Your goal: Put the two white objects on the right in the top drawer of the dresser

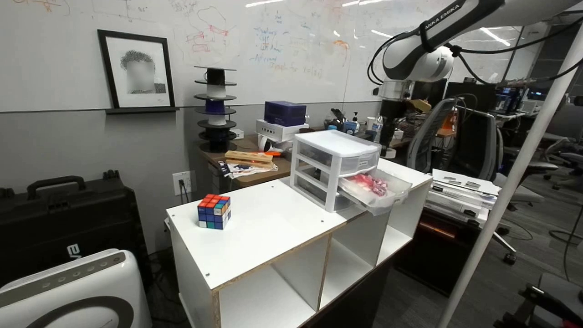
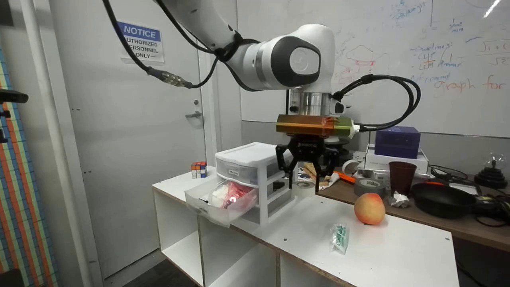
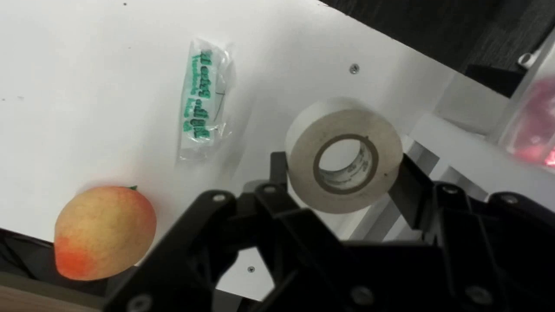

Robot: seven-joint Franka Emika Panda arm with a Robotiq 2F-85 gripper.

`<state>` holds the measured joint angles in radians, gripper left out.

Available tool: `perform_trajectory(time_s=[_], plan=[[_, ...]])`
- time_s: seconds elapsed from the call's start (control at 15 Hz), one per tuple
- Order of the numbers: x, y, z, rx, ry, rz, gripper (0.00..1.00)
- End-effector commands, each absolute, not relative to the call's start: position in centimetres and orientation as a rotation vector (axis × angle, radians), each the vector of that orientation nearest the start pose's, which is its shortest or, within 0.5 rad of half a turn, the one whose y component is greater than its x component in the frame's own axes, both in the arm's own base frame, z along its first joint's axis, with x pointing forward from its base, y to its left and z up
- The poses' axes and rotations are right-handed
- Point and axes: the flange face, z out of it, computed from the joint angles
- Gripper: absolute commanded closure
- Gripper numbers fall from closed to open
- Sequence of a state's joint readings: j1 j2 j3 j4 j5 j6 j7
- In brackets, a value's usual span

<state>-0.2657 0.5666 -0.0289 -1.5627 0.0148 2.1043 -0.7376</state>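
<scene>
A white tape roll [image 3: 299, 130] is between my gripper's fingertips [image 3: 342, 170], which touch it on both sides. My gripper [image 2: 303, 188] holds the roll above the shelf top, beside the dresser; it is also at the far side of the dresser in an exterior view [image 1: 386, 146]. The dresser [image 1: 337, 143], [image 2: 247, 153] is a white three-drawer unit. Its top drawer [image 1: 360, 164], [image 2: 235, 171] is shut. Its middle drawer [image 1: 396, 187], [image 2: 219, 215] is pulled out and holds pink and white bags. A clear-white plastic packet with green print [image 2: 339, 238], [image 3: 201, 95] lies on the shelf top.
A peach-coloured fruit [image 2: 369, 209], [image 3: 106, 232] stands on the shelf top [image 1: 255, 228] near the packet. A Rubik's cube [image 1: 214, 212], [image 2: 199, 170] stands on the dresser's far side from my gripper. A desk behind holds a pan [image 2: 442, 201], a cup [image 2: 401, 177] and boxes [image 2: 397, 142].
</scene>
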Motion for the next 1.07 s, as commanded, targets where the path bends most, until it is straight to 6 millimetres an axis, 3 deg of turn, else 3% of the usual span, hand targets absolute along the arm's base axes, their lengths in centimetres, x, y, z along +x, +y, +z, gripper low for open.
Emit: perform_trajectory(time_s=[0.0, 0.2, 0.53, 0.8, 1.0], plan=[[62.5, -19.8, 33.6, -3.124, -0.843, -0.104, 0.66], [60.0, -17.9, 34.8, -3.131, -0.829, -0.250, 0.66], [53.8, -14.1, 35.5, -3.142, -0.876, -0.252, 0.66], [48.1, -8.8, 35.4, -3.046, -0.983, -0.269, 0.66], [44.4, -3.4, 34.2, -2.969, -1.018, -0.292, 0.66]])
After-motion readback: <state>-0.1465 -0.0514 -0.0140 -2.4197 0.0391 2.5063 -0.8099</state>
